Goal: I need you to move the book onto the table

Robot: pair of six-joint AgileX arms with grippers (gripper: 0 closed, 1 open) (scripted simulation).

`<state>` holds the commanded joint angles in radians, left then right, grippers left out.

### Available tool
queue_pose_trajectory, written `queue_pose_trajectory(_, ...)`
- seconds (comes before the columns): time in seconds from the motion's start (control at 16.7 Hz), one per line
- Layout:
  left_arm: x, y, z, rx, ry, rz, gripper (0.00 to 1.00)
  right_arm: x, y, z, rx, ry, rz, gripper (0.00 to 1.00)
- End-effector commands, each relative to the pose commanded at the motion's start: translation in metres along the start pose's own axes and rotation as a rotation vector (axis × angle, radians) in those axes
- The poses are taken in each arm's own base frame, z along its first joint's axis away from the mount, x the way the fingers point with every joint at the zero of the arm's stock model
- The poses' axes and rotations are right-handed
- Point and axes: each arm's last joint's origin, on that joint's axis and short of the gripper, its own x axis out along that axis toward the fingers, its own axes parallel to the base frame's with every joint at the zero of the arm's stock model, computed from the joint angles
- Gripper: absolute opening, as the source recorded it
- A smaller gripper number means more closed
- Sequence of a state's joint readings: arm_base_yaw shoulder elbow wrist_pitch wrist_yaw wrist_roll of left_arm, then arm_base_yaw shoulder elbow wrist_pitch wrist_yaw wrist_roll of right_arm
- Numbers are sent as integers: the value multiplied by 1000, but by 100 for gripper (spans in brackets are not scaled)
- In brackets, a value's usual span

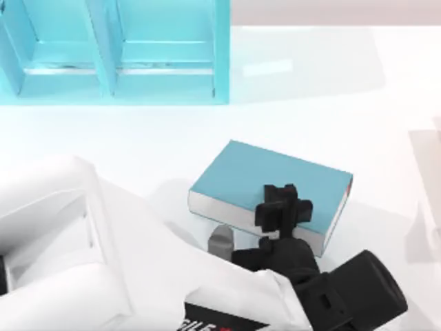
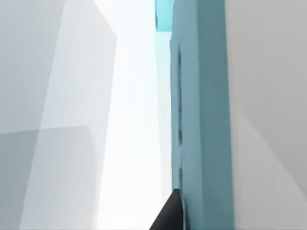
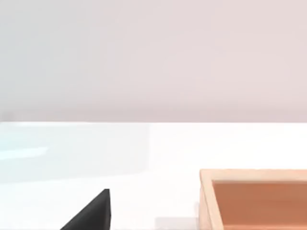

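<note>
The book (image 1: 262, 176), a thick teal hardcover with white page edges, lies flat in the middle of the top view, right of centre. It appears slightly raised over the white table (image 1: 138, 138), with a shadow under its near side. My left gripper (image 1: 284, 210) is shut on the book's near edge, and its arm reaches in from the lower left. The left wrist view shows the book's teal cover (image 2: 201, 120) close up beside one black fingertip (image 2: 170, 215). My right gripper (image 3: 93, 213) shows as a dark wedge low over the table.
A turquoise compartmented shelf unit (image 1: 117, 48) stands at the back left. In the right wrist view, a shallow wooden box (image 3: 259, 199) sits on the table near the right gripper. Open white surface lies between the shelf and the book.
</note>
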<state>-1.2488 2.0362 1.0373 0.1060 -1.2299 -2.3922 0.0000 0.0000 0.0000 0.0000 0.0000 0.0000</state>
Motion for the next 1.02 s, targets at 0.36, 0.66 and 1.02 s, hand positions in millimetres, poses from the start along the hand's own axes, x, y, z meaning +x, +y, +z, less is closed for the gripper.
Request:
queue_pose_trajectory(0.36, 0, 0, 0, 0, 0, 0, 53, 0, 0, 0, 0, 0, 0, 100)
queue_pose_trajectory(0.66, 0, 0, 0, 0, 0, 0, 90, 0, 0, 0, 0, 0, 0, 100)
queue_pose_trajectory(1.02, 0, 0, 0, 0, 0, 0, 100, 0, 0, 0, 0, 0, 0, 100)
